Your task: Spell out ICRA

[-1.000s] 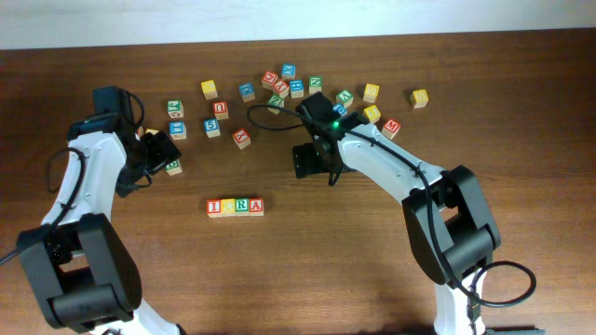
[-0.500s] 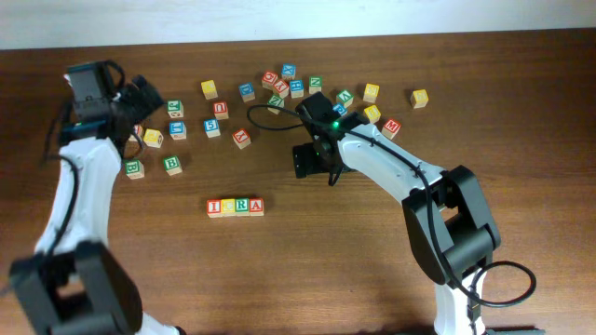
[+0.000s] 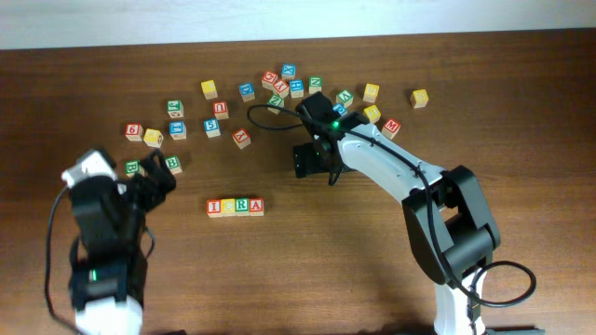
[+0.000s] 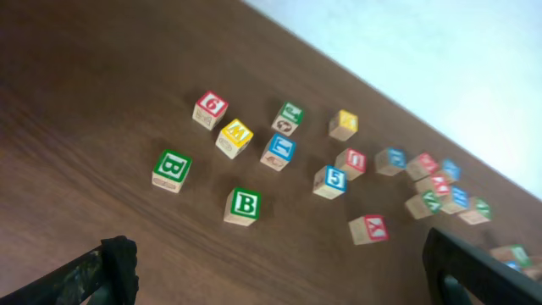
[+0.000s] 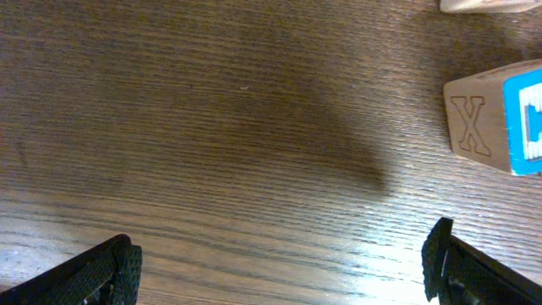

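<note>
The four cubes stand in a touching row that reads I [image 3: 214,207], C [image 3: 228,207], R [image 3: 242,207], A [image 3: 256,206] on the wooden table, in the overhead view only. My left gripper [image 3: 154,180] is open and empty, to the left of the row and a little behind it. In the left wrist view its fingers [image 4: 284,284] frame loose letter cubes. My right gripper [image 3: 312,158] is open and empty above bare table, behind and to the right of the row. Its fingers [image 5: 279,275] are spread wide over the wood.
Several loose letter cubes lie scattered along the back of the table [image 3: 289,84]. Two green B cubes [image 4: 172,169] [image 4: 244,206], a red 6 [image 4: 211,108] and a yellow W [image 4: 235,137] lie just ahead of my left gripper. A blue-faced X cube [image 5: 495,119] sits by my right gripper.
My left arm has risen, and its gripper now sits by the green B cubes. The right arm and the cube row have not moved.
</note>
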`<state>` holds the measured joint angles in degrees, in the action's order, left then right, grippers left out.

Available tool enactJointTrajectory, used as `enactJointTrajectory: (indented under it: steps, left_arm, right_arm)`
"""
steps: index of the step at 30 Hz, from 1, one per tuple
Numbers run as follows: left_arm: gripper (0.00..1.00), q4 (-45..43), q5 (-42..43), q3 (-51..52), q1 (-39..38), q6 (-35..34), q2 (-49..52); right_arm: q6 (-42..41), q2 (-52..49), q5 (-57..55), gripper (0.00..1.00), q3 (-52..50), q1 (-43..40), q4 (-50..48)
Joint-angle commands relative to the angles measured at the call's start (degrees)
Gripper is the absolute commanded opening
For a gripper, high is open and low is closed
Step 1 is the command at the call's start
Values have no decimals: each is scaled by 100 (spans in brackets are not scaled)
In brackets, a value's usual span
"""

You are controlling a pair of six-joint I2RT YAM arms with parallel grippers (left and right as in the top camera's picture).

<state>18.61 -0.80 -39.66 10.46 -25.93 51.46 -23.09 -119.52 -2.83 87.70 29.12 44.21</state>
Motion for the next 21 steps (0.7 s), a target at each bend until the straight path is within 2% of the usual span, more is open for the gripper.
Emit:
enactJointTrajectory:
  steps: [1, 4, 6, 8, 10, 12, 16, 21]
  left_arm:
    - [99, 415, -2, 142, -13, 31, -1233]
    - [99, 820, 0, 142, -13, 31, -1989]
    - [99, 726, -2, 149, -13, 33, -2277]
    - [99, -2, 0, 273, -13, 31, -2544]
    - [99, -1239, 0, 535, -13, 31, -2702]
    - [99, -2087, -2, 774, -13, 31, -2723]
    - [99, -2361, 0, 1314, -13, 31, -3010]
    - [99, -3139, 0, 2385, -13, 31, -3565]
  right_arm:
    - [37, 184, -68, 98, 98, 4, -4]
    - [37, 184, -68, 98, 98, 4, -4]
    - [37, 184, -68, 98, 98, 4, -4]
    - [37, 184, -68, 98, 98, 4, -4]
    - [37, 184, -68, 98, 98, 4, -4]
    - [37, 184, -68, 98, 98, 4, -4]
    - [37, 184, -68, 98, 98, 4, -4]
    - [37, 184, -68, 98, 98, 4, -4]
